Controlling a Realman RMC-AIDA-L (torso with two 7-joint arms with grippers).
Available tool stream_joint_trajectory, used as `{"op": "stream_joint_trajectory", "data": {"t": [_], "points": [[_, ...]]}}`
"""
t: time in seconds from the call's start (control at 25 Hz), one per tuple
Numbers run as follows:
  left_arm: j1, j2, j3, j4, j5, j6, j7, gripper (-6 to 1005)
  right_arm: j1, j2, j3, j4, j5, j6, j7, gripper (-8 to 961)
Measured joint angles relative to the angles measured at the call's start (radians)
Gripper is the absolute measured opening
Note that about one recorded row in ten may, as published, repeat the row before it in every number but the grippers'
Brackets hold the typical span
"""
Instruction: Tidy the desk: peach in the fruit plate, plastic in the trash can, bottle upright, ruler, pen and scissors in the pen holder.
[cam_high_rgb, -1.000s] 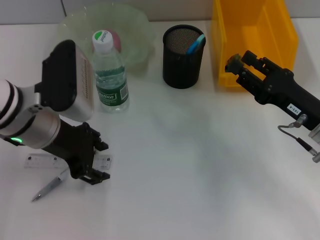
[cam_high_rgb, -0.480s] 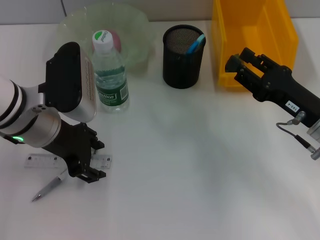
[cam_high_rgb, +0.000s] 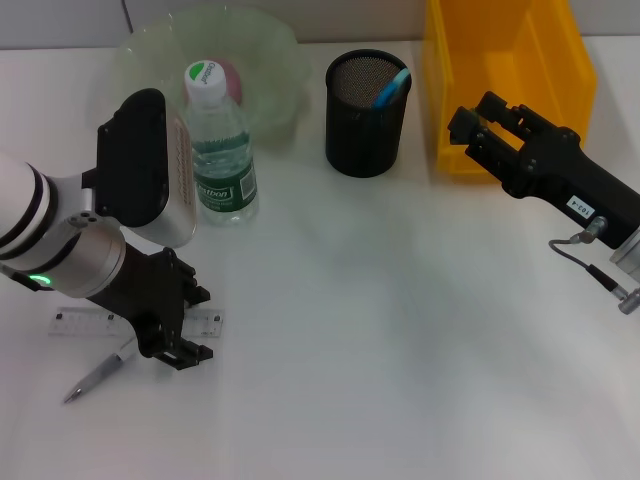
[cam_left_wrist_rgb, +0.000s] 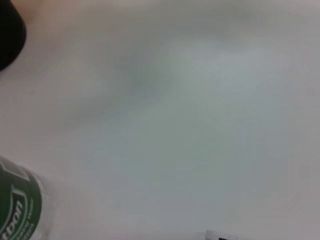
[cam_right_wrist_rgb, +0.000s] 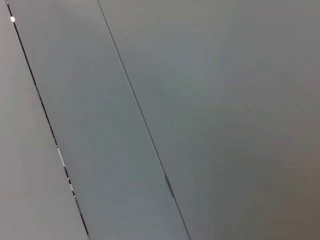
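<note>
Desk, 2 arms: left gripper (cam_high_rgb: 178, 345) sitting low over the ruler (cam_high_rgb: 75, 323); right gripper (cam_high_rgb: 472, 125) hanging at the bin (cam_high_rgb: 500, 60).

Left fingers are standing widely parted around the ruler's right part; whether they are touching it cannot be told, and the arm is hiding the ruler's middle. Pen (cam_high_rgb: 98, 374) is lying just beside the ruler, tip toward the front edge, its upper end running under the gripper. Bottle (cam_high_rgb: 217, 150) is standing upright, capped, in front of the plate (cam_high_rgb: 270, 60); the peach (cam_high_rgb: 230, 75) is showing only partly behind the cap. Holder (cam_high_rgb: 367, 100) is carrying 1 blue item, identity unclear. Right fingers are standing apart, holding nothing, over the bin's near wall. Left wrist view is giving only blurred desk, a bottle label edge (cam_left_wrist_rgb: 17, 210), a dark corner and the ruler's end at the bottom edge. Right wrist view is showing plain grey panels only.
</note>
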Motion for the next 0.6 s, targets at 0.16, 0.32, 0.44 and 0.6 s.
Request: {"op": "stream_joint_trajectory", "data": {"t": [0.16,0.32,0.44,0.6], "points": [[0.0,0.0,0.003,-0.002,0.002,-0.015,0.0,684,0.0,0.0,0.0,0.0,0.0,0.001,0.001,547],[-0.001,-0.001,0.021,-0.014,0.008,-0.029,0.0,684,0.0,0.0,0.0,0.0,0.0,0.003,0.001,546],[-0.001,-0.001,0.025,-0.014,0.01,-0.035,-0.001,683,0.0,0.0,0.0,0.0,0.0,0.003,0.001,547],[0.0,-0.001,0.027,-0.014,0.015,-0.037,-0.002,682,0.0,0.0,0.0,0.0,0.001,0.003,0.001,548]]}}
